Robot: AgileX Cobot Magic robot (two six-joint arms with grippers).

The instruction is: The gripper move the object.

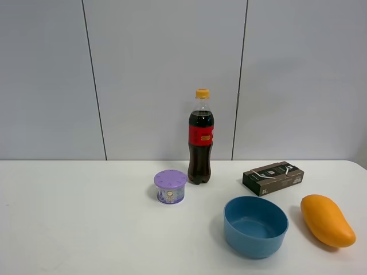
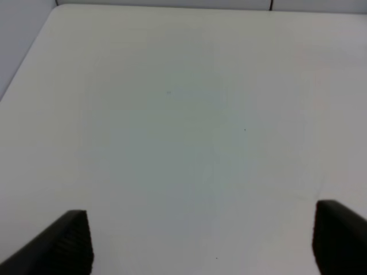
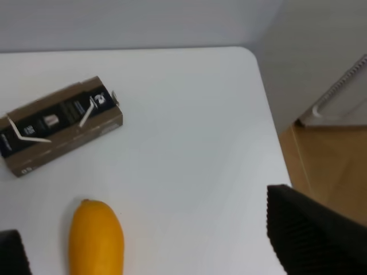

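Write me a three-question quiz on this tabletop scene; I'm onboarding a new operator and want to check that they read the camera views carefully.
1. True or false: the mango lies inside the blue bowl.
2. Multiple choice: what stands just behind the purple-lidded tub, toward the wall?
A. the dark box
B. the cola bottle
C. the mango
3. Fill in: in the right wrist view, the right gripper is ____, with the mango partly in view below it.

Key
1. False: it lies on the white table, right of the bowl in the high view.
2. B
3. open; the left gripper is open too, over bare table.
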